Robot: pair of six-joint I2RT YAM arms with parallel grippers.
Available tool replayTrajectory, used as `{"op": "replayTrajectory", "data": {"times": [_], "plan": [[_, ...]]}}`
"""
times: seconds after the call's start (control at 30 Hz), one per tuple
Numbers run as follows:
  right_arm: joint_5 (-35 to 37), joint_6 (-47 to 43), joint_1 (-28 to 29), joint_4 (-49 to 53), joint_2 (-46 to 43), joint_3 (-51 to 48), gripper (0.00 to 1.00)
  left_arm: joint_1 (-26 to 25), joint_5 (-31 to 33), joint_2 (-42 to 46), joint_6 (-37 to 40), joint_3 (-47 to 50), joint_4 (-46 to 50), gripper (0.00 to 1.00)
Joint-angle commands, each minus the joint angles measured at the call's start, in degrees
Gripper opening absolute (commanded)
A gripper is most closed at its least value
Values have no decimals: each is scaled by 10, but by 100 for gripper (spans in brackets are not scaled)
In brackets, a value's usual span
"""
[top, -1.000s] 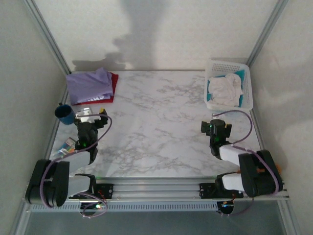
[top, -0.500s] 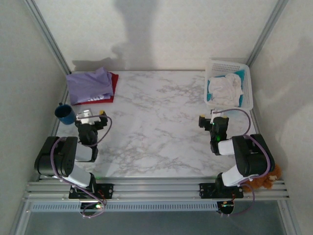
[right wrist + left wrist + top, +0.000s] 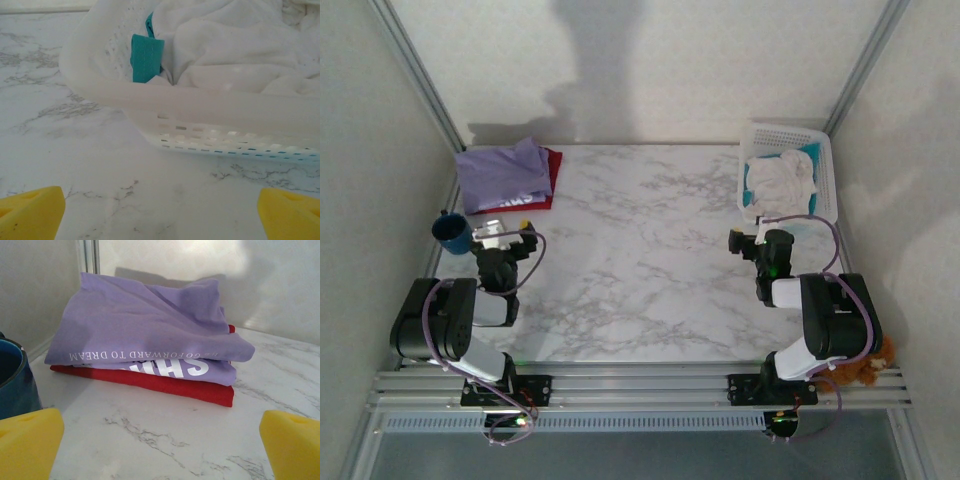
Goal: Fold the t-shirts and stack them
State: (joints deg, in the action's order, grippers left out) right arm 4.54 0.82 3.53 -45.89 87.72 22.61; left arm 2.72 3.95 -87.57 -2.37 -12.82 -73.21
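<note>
**Well, the pile is rumpled, and the basket may be next**

Now the t-shirts [image 3: 505, 178] lie in one pile at the far left corner of the worktop [image 3: 640, 270]. The purple shirt [image 3: 150, 320] with small white letters is on top. The purple shirt with big white letters [image 3: 190, 367] is under it, and the red shirt [image 3: 165, 386] is at the bottom. The pile looks rumpled and askew on top.

The left gripper [image 3: 506, 236] sits low near the left edge, just in front of the pile, with its jaws spread wide and nothing in them. A blue mug [image 3: 451, 232] stands right beside it. The right gripper [image 3: 760, 240] is near the right edge, jaws wide apart too and holding nothing. It faces a white basket [image 3: 827, 180] in the far right corner. In the basket are a white cloth [image 3: 780, 180] and a bit of teal cloth [image 3: 146, 57].

I think the next job is to take a cloth out of the basket. I cannot tell if those cloths are shirts.

To do it well, the right gripper should go up and over the basket's rim, not into its side. The basket looks light and could slide or tip. Pinch one high fold of the white cloth, lift straight up, then lay it on the bare middle of the worktop. The left gripper should move away gently, so it does not bump the mug or push the pile.
</note>
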Motion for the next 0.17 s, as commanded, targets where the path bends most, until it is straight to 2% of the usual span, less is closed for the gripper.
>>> {"op": "replayTrajectory", "data": {"times": [0.0, 0.13], "plan": [[-9, 4, 0, 3, 3, 8, 99, -1, -6, 0, -8, -3, 1, 100], [-8, 2, 0, -3, 3, 6, 99, -1, -8, 0, -8, 0, -2, 100]]}}
